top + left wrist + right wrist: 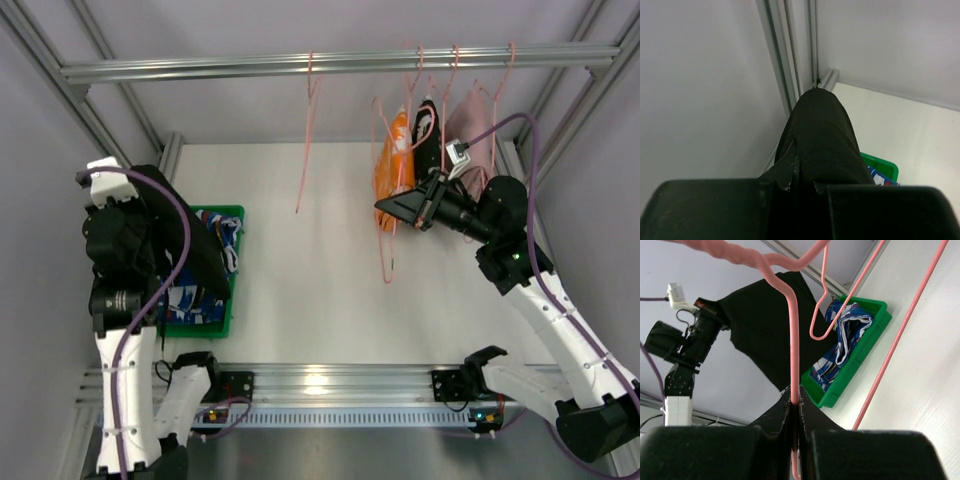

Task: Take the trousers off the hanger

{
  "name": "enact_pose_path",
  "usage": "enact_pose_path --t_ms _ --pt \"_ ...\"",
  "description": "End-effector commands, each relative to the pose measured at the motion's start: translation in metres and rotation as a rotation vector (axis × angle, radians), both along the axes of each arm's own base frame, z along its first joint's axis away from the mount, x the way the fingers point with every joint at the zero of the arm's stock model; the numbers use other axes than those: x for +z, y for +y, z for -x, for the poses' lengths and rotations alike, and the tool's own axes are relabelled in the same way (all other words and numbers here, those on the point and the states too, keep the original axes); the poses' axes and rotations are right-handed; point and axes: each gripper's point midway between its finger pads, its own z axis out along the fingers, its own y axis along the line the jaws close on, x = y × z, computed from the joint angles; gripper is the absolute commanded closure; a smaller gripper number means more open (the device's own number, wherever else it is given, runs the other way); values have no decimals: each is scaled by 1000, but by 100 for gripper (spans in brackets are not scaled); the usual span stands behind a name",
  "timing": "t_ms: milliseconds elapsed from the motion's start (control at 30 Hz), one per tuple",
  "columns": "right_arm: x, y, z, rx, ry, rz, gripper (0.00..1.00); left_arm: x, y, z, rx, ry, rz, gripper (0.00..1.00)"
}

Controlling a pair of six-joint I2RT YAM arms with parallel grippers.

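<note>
We've got the left gripper [802,186] clamped on the black trousers [822,135], held up above the green bin [862,357] — the blue printed trousers [847,332] already lie in it. Right gripper [795,407] is pinched tight on a pink hanger [793,330] wire.

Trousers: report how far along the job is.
Done: the blue printed trousers lie in the green bin. In hand: the left fingers clamp the black trousers above that bin, while the right fingers pinch a pink hanger. Left: dropping the black pair; an orange garment and two more hang on the rail.
</note>
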Motion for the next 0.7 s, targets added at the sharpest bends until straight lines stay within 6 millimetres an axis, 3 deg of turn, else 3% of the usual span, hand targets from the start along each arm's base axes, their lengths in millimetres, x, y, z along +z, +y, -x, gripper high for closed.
enact_pose_path --t_ms 0,67,200,267,367,667 --pt "16 2 1 6 -71 -9 100 59 -4 -5 -22 -211 19 100" --pt "15 3 1 6 -68 -8 100 55 -3 -9 -20 -197 21 100" --pt "13 2 0 0 -68 -5 100 18 5 -13 19 -90 4 100" --pt "11 2 -1 -2 -60 -3 100 -6 16 -7 78 -28 -38 100" --pt "8 2 -1 -2 -56 3 100 -27 28 5 151 17 -86 100" --pt "0 5 -3 8 -28 -3 100 -73 44 18 240 184 -176 100"
